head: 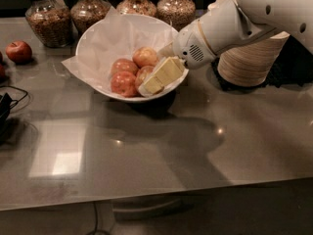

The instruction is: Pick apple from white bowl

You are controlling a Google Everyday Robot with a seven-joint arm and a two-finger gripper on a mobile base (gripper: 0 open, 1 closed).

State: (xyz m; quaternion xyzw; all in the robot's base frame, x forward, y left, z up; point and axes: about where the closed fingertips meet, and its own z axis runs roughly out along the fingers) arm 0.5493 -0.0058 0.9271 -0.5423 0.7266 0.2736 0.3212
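Note:
The white bowl (93, 43), lined with crumpled white paper, stands at the back middle of the table and holds several apples. The apple (142, 75), orange-yellow with a red blush, lies at the bowl's front right and is partly hidden by my gripper. A paler yellow apple (145, 56) lies behind it, and two redder apples (123, 83) lie to its left. My cream gripper (159, 78) reaches in over the bowl's right rim, its tip low in the bowl against the apple's right side. The white arm (230, 26) comes from the upper right.
A stack of beige disposable bowls (252, 58) stands right of the bowl, behind the arm. Several glass jars (48, 18) line the back edge. A dark red apple (19, 51) sits at the far left. Black cables (7, 106) lie at the left edge.

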